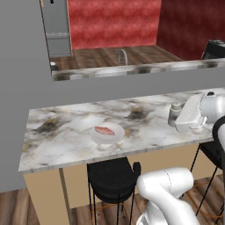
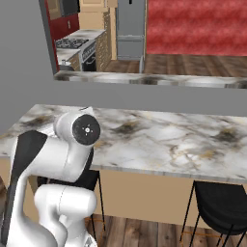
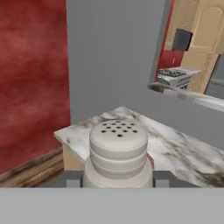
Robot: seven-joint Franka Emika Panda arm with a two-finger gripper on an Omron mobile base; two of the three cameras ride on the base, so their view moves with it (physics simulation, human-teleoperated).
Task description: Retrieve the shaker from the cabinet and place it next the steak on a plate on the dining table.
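Observation:
My gripper (image 1: 174, 117) is shut on the shaker (image 1: 175, 112), a small grey cylinder with a silvery cap, and holds it upright just above the right part of the dining table (image 1: 66, 132). In the hand view the shaker's perforated cap (image 3: 118, 142) rises between the two dark fingertips (image 3: 72, 178). The white plate (image 1: 107, 133) lies on the marble top well to the left of the gripper, and the pinkish-red steak (image 1: 104, 130) rests on it. In the right base view my arm hides the plate. The wall cabinet is in the distant kitchen, at the top left of that view.
Black bar stools (image 1: 112, 176) (image 2: 219, 202) stand under the table's front edge. Behind the table a grey wall rises to a narrower marble ledge (image 1: 132, 70) with a curved faucet (image 1: 123, 56). A grey pillar (image 1: 22, 66) bounds the left side.

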